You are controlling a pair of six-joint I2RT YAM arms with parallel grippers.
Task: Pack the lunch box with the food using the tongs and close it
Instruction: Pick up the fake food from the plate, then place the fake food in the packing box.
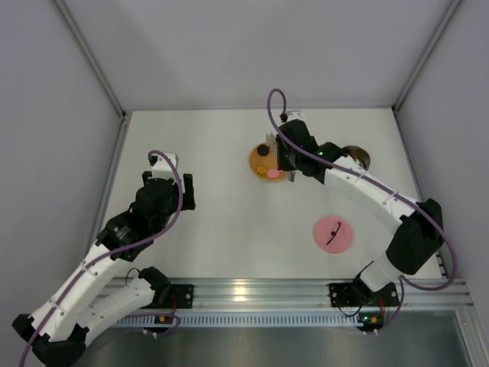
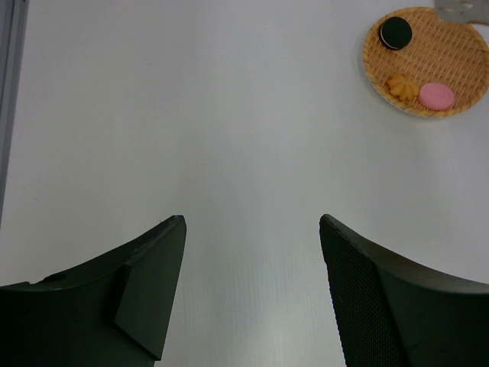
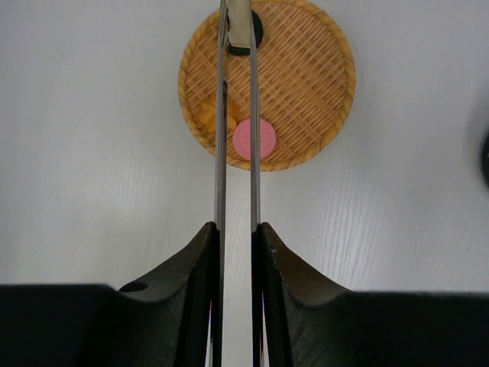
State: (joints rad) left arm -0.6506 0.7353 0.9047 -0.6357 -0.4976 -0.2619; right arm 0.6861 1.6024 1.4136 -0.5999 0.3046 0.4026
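Overhead and wrist views of a two-arm rig at a white desk. The right hand reaches to the upper middle of the overhead frame; its two fingers pinch the tongs, squeezing the two slender silver arms nearly parallel. In the right wrist view the tongs run straight up from the hand to a round woven orange-brown mat, and their tips are up above it, in front of the dark round piece at the top edge; whether the tips grip anything cannot be told. Food lies on this mat: besides the dark round piece, a pink piece and an orange piece sit side by side near the mat's lower rim. The lunch box, a shiny steel bowl, stands at the right of the mat, partly hidden behind the right arm. A pink lid lies flat in the lower right. The left hand, at mid-left, is spread wide above bare desk, holding nothing.
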